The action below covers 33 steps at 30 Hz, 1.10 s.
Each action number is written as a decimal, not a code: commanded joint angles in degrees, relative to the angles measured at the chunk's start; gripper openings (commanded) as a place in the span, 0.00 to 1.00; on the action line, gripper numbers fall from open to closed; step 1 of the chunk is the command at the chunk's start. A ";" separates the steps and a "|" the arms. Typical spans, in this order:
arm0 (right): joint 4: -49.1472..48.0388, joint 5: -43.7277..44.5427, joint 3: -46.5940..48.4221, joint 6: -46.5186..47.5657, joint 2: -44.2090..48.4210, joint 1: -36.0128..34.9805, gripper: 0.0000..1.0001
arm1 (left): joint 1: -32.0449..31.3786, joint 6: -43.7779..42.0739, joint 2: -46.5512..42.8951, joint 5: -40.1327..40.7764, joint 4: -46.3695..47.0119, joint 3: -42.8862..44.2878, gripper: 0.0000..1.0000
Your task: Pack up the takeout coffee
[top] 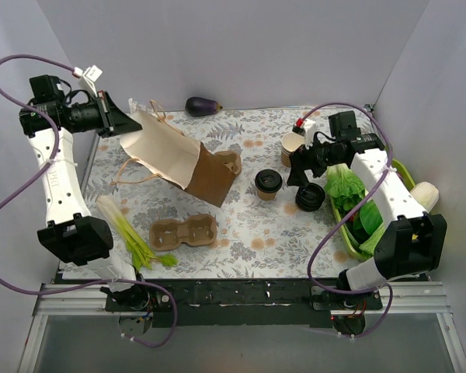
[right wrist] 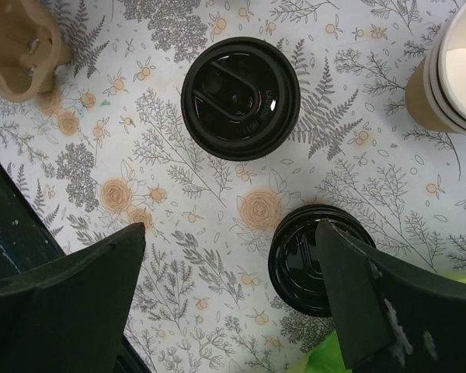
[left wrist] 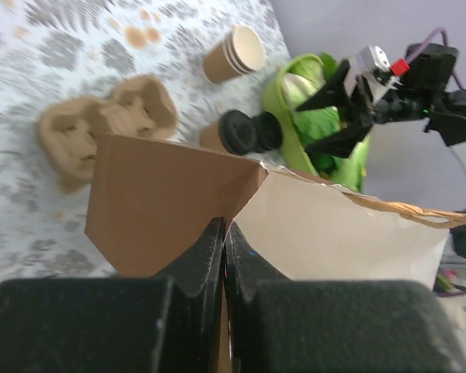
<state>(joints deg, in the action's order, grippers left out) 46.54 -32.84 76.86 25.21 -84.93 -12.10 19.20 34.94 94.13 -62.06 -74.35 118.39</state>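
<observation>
The takeout coffee (top: 269,184) (right wrist: 241,97), a tan cup with a black lid, stands upright on the floral cloth right of the brown paper bag (top: 179,159) (left wrist: 171,202). The bag lies tilted with its mouth toward the back left. My left gripper (top: 130,120) (left wrist: 224,229) is shut on the bag's upper rim, holding it raised. My right gripper (top: 301,169) (right wrist: 231,227) hovers open just right of the coffee, nothing between its fingers. In the right wrist view the coffee sits beyond the fingertips.
A pile of black lids (top: 311,196) (right wrist: 311,260) lies under the right finger. A stack of lidless cups (top: 292,146) (right wrist: 450,70) stands behind. A pulp cup carrier (top: 183,232), green stalks (top: 128,233), an eggplant (top: 203,106) and a green basket of leaves (top: 357,210) surround.
</observation>
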 commanded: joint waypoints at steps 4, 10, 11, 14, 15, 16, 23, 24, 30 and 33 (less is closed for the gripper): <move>0.48 1.55 2.33 -0.87 1.25 0.23 0.98 | -6.62 14.44 -7.02 -6.93 9.12 -16.39 0.00; 1.36 3.92 1.63 -0.86 2.92 0.41 0.98 | -10.67 24.45 -10.02 -8.33 19.06 -28.73 0.00; 1.53 4.10 1.54 -0.78 3.18 0.41 0.98 | -10.94 25.17 -10.02 -9.21 20.63 -30.04 0.00; 1.71 5.06 0.75 -0.69 4.33 0.41 0.98 | -11.47 28.42 -10.10 -9.30 24.31 -31.54 0.00; 1.79 5.15 0.49 -0.86 4.59 0.58 0.98 | -11.55 29.30 -10.19 -9.22 25.47 -31.90 0.00; 1.80 5.07 0.31 -0.87 4.77 0.67 0.98 | -11.73 30.01 -10.45 -8.96 26.70 -32.34 0.00; 1.80 4.89 -0.75 -1.04 5.21 0.76 0.98 | -13.22 33.62 -10.28 -6.23 33.47 -36.21 0.00; 1.71 4.89 -0.92 -1.04 5.12 0.76 0.98 | -13.49 34.05 -10.45 -5.27 34.00 -37.95 0.00; 1.09 4.45 -1.62 -1.22 5.12 0.85 0.98 | -14.19 36.25 -10.10 -4.47 37.17 -42.27 0.00; 0.74 4.36 -2.15 -1.22 5.47 0.94 0.98 | -14.28 35.99 -10.10 -4.30 36.90 -43.15 0.00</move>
<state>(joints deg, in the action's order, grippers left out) 47.92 -28.03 75.61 24.18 -81.01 -11.60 4.97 70.96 86.26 -69.41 -38.74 76.88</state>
